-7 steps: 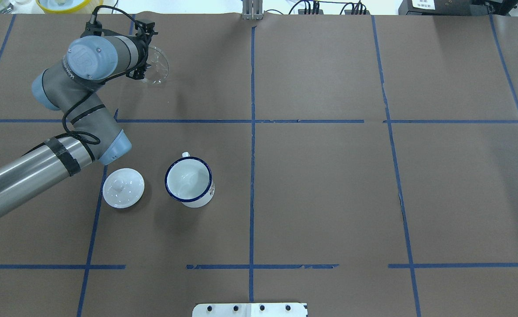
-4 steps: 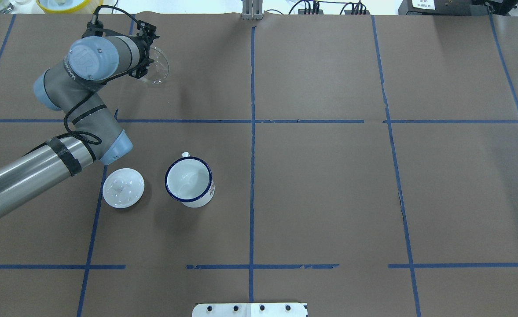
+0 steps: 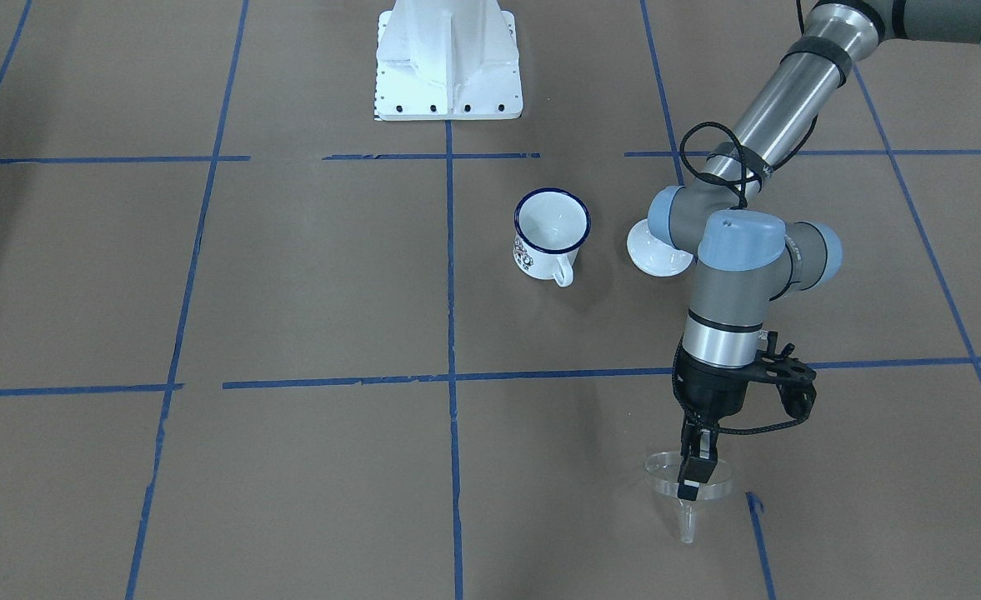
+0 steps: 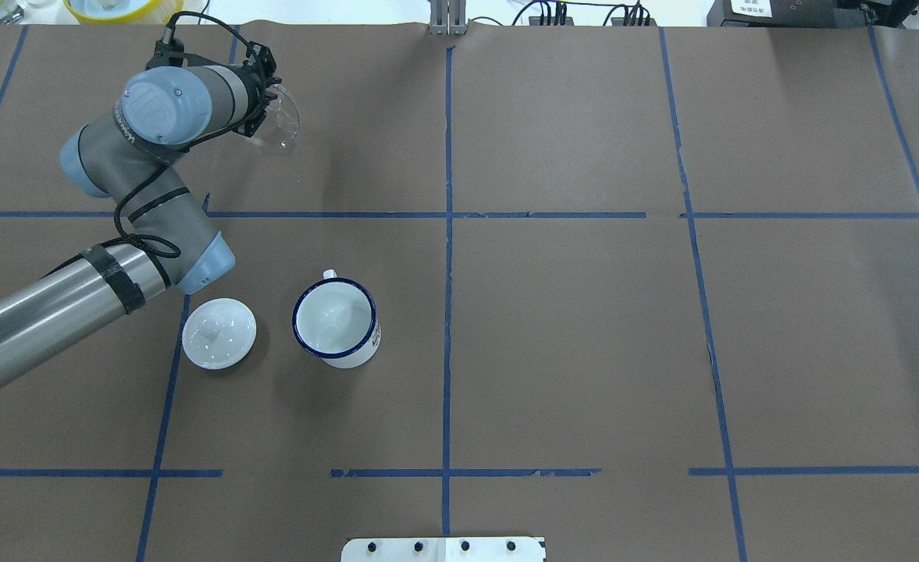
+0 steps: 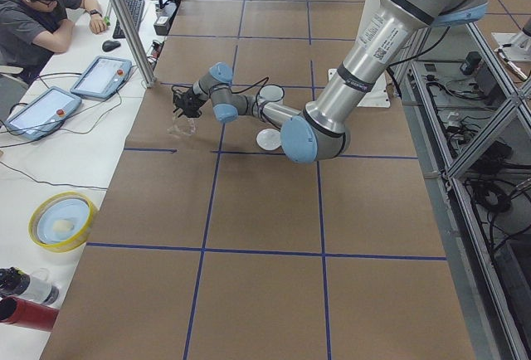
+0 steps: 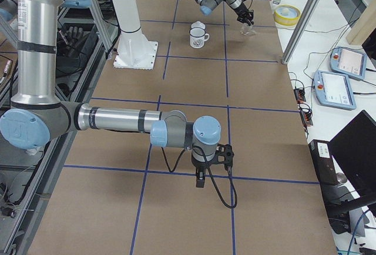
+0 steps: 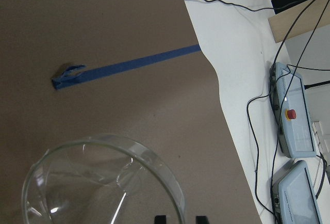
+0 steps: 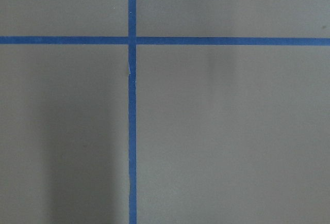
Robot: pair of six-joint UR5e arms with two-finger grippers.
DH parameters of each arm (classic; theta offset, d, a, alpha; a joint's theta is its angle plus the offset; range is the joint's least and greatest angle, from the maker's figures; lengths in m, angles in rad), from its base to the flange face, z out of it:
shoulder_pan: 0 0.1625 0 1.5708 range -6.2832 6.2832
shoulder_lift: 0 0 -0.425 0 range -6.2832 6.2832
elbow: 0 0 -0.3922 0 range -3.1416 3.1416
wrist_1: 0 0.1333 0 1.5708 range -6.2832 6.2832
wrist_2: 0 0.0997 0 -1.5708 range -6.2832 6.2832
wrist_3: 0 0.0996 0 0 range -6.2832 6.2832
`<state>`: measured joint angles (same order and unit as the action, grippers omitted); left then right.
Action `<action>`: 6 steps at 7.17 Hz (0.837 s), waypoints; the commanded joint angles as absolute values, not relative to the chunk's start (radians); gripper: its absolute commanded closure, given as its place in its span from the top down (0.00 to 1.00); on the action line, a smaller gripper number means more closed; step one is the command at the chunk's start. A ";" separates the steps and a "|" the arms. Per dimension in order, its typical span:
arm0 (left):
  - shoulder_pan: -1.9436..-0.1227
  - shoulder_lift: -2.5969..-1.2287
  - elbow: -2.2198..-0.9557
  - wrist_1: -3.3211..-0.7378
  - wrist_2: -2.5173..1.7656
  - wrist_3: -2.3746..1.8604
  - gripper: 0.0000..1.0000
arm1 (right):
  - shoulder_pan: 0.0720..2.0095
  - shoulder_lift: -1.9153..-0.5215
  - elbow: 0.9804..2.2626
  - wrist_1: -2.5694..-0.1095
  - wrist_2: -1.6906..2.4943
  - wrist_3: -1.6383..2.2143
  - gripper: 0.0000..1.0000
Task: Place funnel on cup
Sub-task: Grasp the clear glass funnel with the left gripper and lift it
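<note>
Left gripper (image 3: 690,482) closing on funnel (image 3: 688,510) rim. Funnel rests between the fingers, spout down, on far left of table (image 4: 584,328). Cup (image 4: 336,320) upright, well apart, nearer the robot; lid (image 4: 219,332) just beside it. Right gripper (image 6: 200,180): empty, opening unreadable.
</note>
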<state>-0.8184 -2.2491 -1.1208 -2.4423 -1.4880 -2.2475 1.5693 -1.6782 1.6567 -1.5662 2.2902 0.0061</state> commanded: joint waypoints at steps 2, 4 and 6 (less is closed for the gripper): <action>-0.816 -2.247 -1.121 -2.442 -1.488 -2.247 0.32 | 1.569 -1.678 1.657 -1.566 2.290 0.006 1.00; -0.816 -2.244 -1.121 -2.442 -1.489 -2.211 0.00 | 1.569 -1.678 1.657 -1.566 2.290 0.006 1.00; -0.816 -2.235 -1.144 -2.439 -1.491 -2.146 0.00 | 1.569 -1.678 1.657 -1.566 2.290 0.006 1.00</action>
